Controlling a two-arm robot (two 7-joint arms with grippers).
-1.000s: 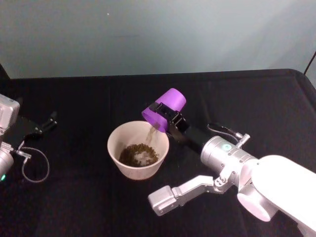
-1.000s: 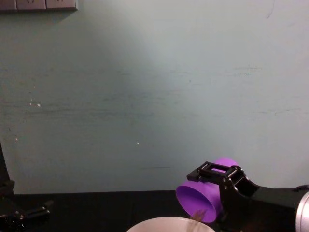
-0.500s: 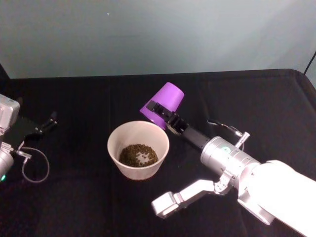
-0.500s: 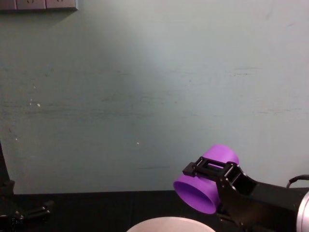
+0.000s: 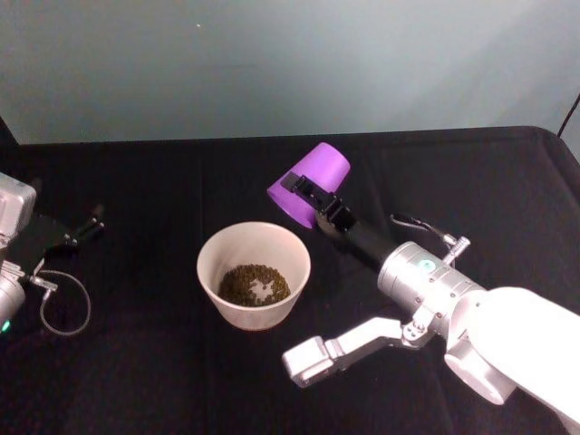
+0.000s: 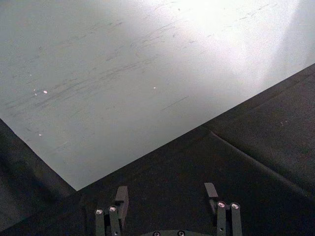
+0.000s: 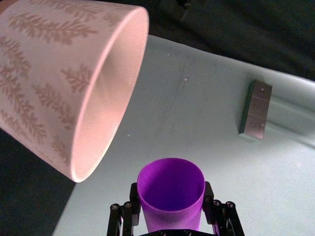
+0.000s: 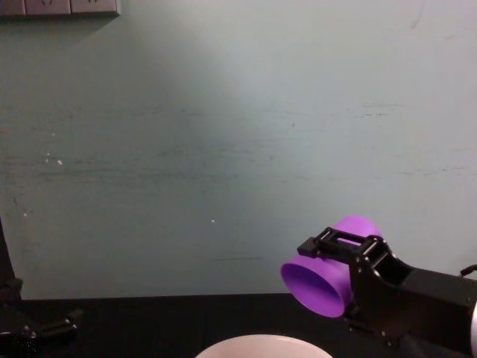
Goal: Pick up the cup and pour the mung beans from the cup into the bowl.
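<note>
Purple plastic, that was what I had up in the air: the cup sat pinched in the right gripper, its black fingers clamped on either side of the wall. It hung above the black table, just beyond the far right side of the bowl and clear of the rim.

The cup lay heavily tipped. Its long axis slanted, with the base up and away from me and the mouth down, facing my left and the bowl. From the chest I had the same read: the cup showed its mouth low and to the left, with its base high behind the right gripper.

Smooth wall, no handle, a slight taper to the base. From the right wrist the cup stood between the two fingers, and the bowl showed a leaf print on its outside.

What I could see from the right wrist: the inside of the cup, a shaded purple. The fingers covered a band of its side. From the chest, the bowl was only an arc of pale rim at the bottom edge. The beans lay in a heap on the bowl's floor.

The left gripper was parked at the table's left edge, its jaws spread with nothing between them.
</note>
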